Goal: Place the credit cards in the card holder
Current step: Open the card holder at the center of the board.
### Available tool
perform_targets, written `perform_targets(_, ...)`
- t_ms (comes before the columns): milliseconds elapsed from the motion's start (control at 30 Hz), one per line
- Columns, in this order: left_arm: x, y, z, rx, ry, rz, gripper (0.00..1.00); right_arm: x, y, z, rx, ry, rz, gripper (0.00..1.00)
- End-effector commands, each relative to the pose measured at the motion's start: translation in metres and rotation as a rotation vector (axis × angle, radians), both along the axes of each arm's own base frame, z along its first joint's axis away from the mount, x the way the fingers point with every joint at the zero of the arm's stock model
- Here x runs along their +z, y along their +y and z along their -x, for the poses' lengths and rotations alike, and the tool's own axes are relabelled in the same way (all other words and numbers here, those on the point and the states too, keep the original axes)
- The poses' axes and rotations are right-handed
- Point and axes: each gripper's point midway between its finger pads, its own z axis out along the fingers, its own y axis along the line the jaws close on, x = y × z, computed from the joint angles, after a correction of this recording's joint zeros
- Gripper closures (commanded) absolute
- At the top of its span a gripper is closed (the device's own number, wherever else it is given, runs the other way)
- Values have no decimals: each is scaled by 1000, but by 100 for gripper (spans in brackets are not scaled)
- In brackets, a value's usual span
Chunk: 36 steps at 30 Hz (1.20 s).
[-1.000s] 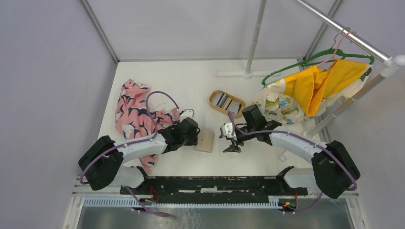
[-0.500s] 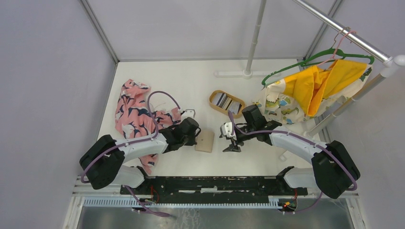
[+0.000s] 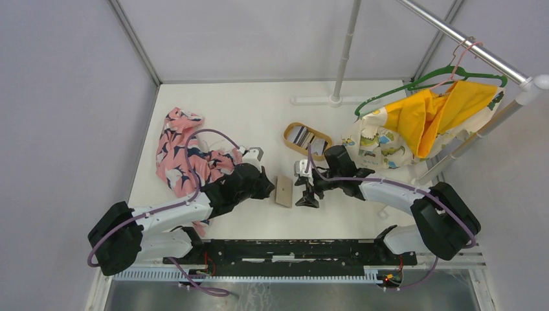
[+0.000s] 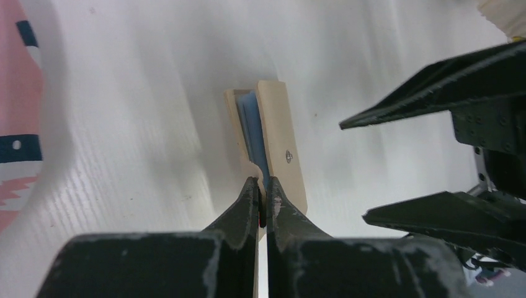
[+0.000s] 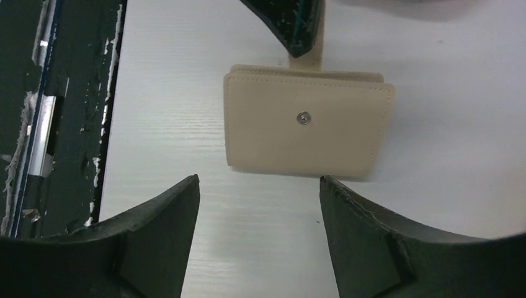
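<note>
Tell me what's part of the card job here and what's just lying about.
Job: card holder, pinched at its tab by the left gripper; cards in the wooden tray; open right gripper.
Lying about: pink patterned cloth; yellow garment on a green hanger.

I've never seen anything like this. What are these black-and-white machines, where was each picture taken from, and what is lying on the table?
These are two robot arms bolted to a white table, each ending in a two-finger gripper. The wide picture looks down from above. The other two come from small cameras on the wrists. The left gripper is shut, pinching the small tab of a flat tan folding wallet, whose blue inside shows in the left wrist view. The right gripper is open, facing the wallet without touching it. Farther back, an oval wooden-rimmed tray holds thin dark and pale cards. A pink patterned cloth lies on the left, and a yellow garment hangs on the right.
</note>
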Motion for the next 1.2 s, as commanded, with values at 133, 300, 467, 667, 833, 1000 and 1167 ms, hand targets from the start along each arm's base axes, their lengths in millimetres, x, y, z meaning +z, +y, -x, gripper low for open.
perform_targets(133, 26, -35, 5, -61, -27, 166, 98, 3, 12, -13, -145, 161, -41, 12)
perform_targets(300, 35, -43, 8, -83, -41, 195, 98, 12, 13, -23, -270, 287, -62, 2)
perform_targets(467, 40, -43, 9, -82, -54, 194, 98, 13, 13, -26, -321, 364, -74, 2)
perform_targets(667, 40, -40, 10, -81, -59, 186, 98, 1, 8, -33, -376, 389, -17, 2)
perform_targets(833, 45, -42, 10, -97, -68, 183, 98, 2, -1, -48, -423, 335, 11, 2)
perform_targets(1000, 38, -33, 9, -70, -66, 147, 98, 5, -16, -69, -497, 239, 55, 6)
perform_targets(1167, 34, -25, 8, -59, -65, 94, 98, 4, -23, -77, -522, 175, 82, 12)
